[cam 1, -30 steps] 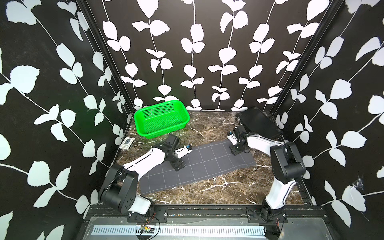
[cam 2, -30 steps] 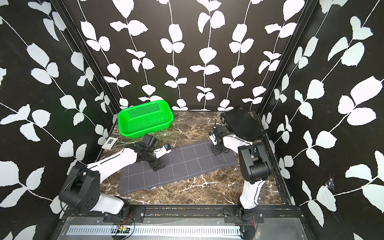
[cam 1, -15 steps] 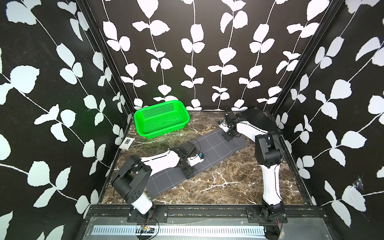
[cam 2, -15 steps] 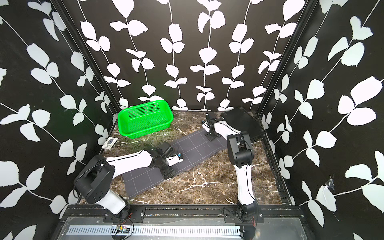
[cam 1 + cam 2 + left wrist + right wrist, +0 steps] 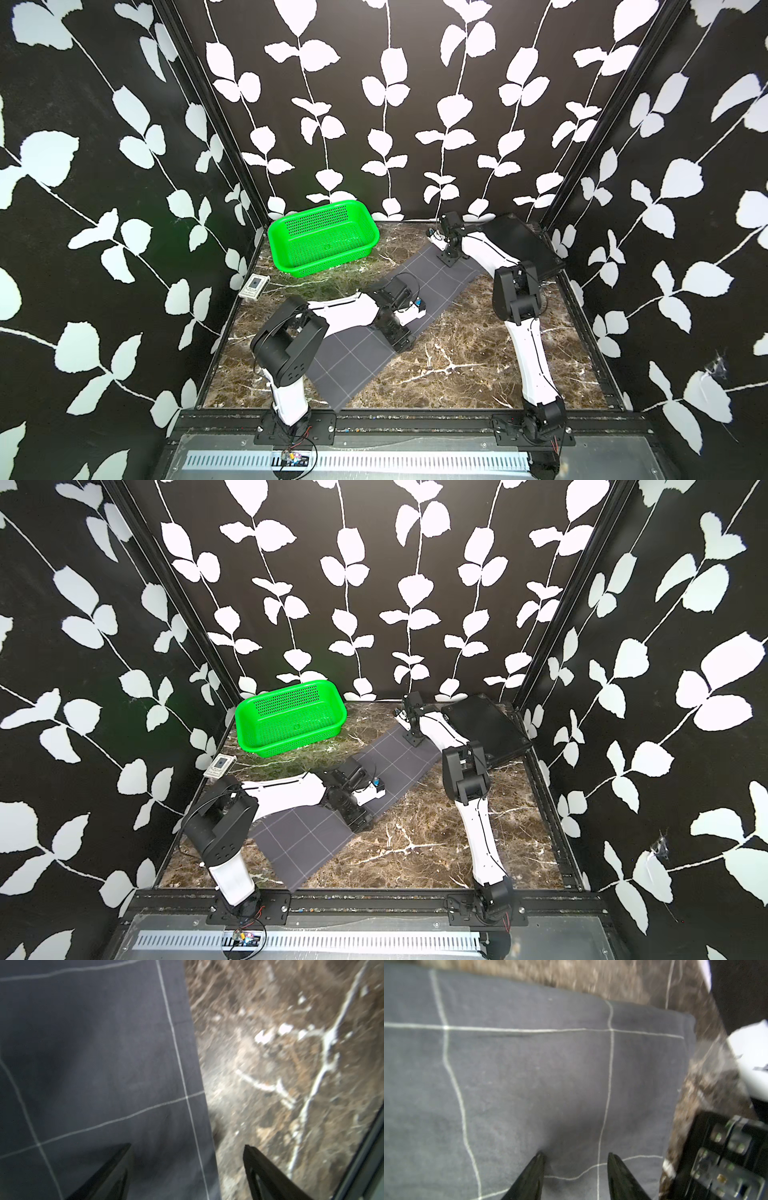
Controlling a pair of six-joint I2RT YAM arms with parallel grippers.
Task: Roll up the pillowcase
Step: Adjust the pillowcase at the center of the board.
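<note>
The pillowcase [image 5: 353, 359] [image 5: 305, 841], dark grey with thin white grid lines, lies flat and slantwise on the marble table, running from the front left to the back right. My left gripper [image 5: 401, 338] [image 5: 357, 818] [image 5: 187, 1147] is low over its long right edge, open. One of its fingers is above cloth and the other above bare marble. My right gripper [image 5: 449, 257] [image 5: 414, 739] [image 5: 575, 1154] stands at the cloth's far end [image 5: 571, 1064], open, tips down on the fabric with a slight wrinkle between them.
A green basket [image 5: 324, 241] [image 5: 291, 719] sits at the back left. A black rigid flat case [image 5: 519, 245] [image 5: 484, 725] lies at the back right, close to my right arm. A small white device [image 5: 254, 286] lies by the left wall. Patterned walls enclose three sides.
The pillowcase has swung from lying nearly crosswise to a steep diagonal. My right gripper went toward the back wall with its end, and my left gripper slid forward and right to its edge.
</note>
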